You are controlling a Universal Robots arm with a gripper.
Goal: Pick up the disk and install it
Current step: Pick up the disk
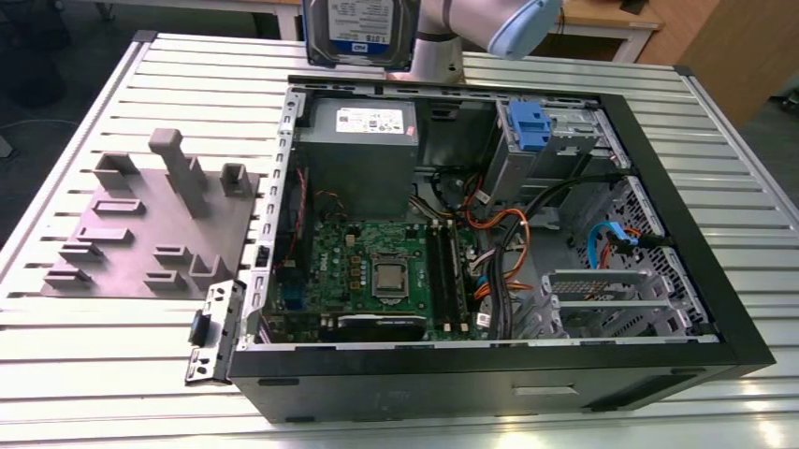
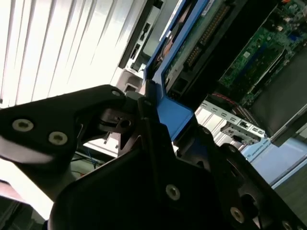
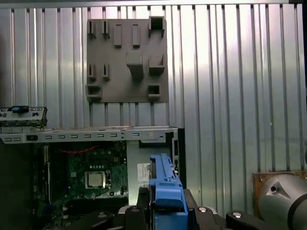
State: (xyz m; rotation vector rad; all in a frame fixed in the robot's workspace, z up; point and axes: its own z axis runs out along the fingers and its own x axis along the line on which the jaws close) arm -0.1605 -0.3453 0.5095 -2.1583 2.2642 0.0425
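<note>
A ribbed metal worktop (image 1: 100,374) fills most of the exterior view, with dark floor beyond its upper left corner and pale wooden furniture at the upper right; on it lies an open black computer case (image 1: 500,383), its inside facing up.

Within the case a green motherboard (image 1: 374,262) sits in the lower middle; a grey metal power supply (image 1: 355,154) with a white sticker lies above it; a small blue latch (image 1: 530,126) stands in the drive bay at the upper right; orange and black cables (image 1: 500,220) run between the bay and the board. On the exterior view's left, apart from the case, a grey fixture plate (image 1: 125,234) with raised blocks rests flat on the slats; a small metal bracket (image 1: 212,327) leans by the case's lower left corner.

The disk (image 1: 355,28) is at the top centre of the exterior view, held upright in the air beyond the case's far wall, its white-and-blue label facing the camera; the arm (image 1: 500,23), pale grey with a light blue cap, stands just beside it on the exterior view's right. In both wrist views the black jaws are clenched on the disk's blue carrier frame, one on each side of it; in the first wrist view the case and the fixture plate lie well below.
</note>
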